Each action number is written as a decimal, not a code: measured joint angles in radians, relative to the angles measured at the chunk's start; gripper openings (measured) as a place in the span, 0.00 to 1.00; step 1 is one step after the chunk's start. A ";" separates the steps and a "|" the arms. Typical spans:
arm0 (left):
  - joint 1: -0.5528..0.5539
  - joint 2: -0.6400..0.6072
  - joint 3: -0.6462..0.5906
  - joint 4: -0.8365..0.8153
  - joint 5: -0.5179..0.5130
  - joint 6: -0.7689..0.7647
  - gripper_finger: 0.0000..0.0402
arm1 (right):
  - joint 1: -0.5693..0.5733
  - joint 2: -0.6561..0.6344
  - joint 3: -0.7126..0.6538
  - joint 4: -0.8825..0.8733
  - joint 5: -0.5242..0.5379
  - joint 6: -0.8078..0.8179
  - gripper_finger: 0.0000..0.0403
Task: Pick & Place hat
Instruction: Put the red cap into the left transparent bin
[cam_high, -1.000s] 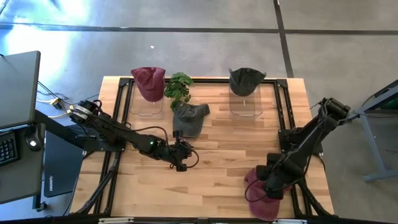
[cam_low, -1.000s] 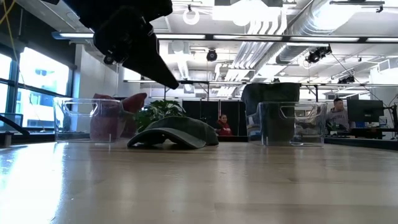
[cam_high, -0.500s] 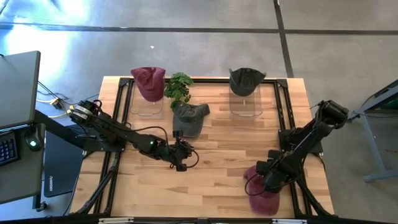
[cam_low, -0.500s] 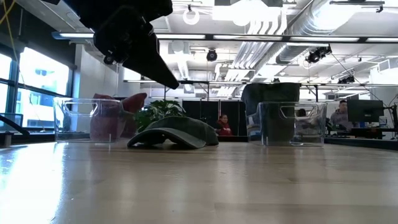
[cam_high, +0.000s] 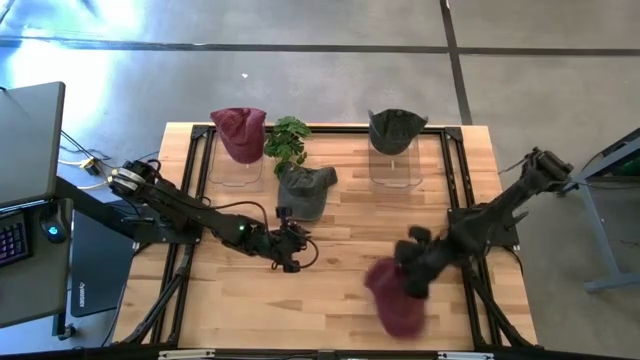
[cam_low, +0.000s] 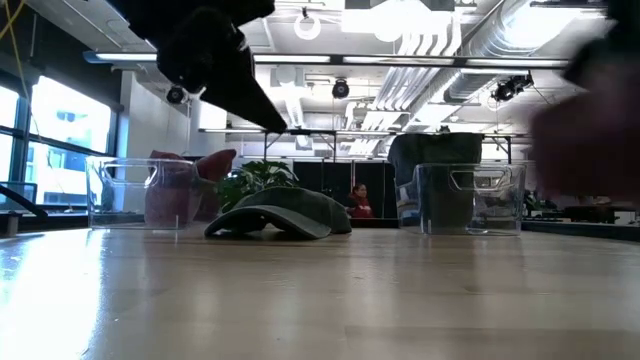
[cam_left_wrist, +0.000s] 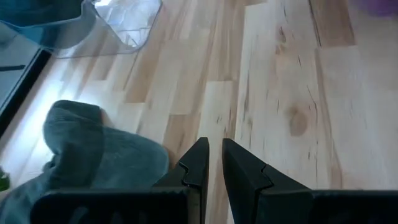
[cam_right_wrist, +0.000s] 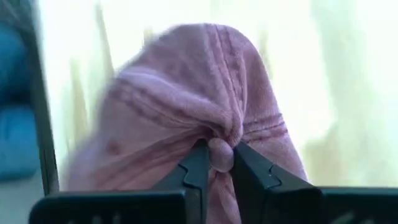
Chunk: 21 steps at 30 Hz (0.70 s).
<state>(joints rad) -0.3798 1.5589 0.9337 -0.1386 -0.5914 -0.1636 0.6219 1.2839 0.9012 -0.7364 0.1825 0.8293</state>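
Note:
A maroon hat (cam_high: 393, 305) hangs near the table's near right part, with my right gripper (cam_high: 411, 276) shut on it. In the right wrist view its pink crown (cam_right_wrist: 186, 93) fills the middle of the picture. My left gripper (cam_high: 291, 252) hovers shut over the table's middle left, just near of a grey hat (cam_high: 305, 190) that lies brim-down on the wood. Nothing is between its fingers (cam_left_wrist: 200, 163). My right gripper pinches a small bunched knob of cloth on the maroon hat's crown (cam_right_wrist: 220, 153) between its two fingers. The cloth puckers into folds around that spot. The hat hangs from the fingers and looks lifted off the table, showing as a blur (cam_low: 590, 120) in the low view.
At the far edge stand two clear stands, one with a maroon hat (cam_high: 238, 130) on it and one with a dark hat (cam_high: 397, 128). A small green plant (cam_high: 288, 140) stands between them, next to the grey hat. Bare wood lies in the middle (cam_high: 350, 240).
My right gripper has swung from the near right corner toward the table's left and a little toward the far edge, taking the maroon hat with it. The hat has left its spot at the near right edge and now trails below the gripper, blurred by the motion.

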 joint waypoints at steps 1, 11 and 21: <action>0.000 -0.012 0.000 -0.012 -0.001 0.002 0.10 | -0.037 -0.009 0.038 0.001 0.038 -0.076 0.10; -0.044 -0.164 0.000 -0.217 -0.118 -0.084 0.10 | -0.202 0.001 0.106 0.233 0.278 -0.606 0.10; -0.092 -0.127 0.000 -0.156 0.009 -0.065 0.10 | -0.102 0.358 -0.175 0.794 0.023 -0.657 0.14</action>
<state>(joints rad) -0.4717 1.4322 0.9336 -0.2947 -0.5827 -0.2283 0.5196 1.6415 0.7264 0.0572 0.2055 0.1721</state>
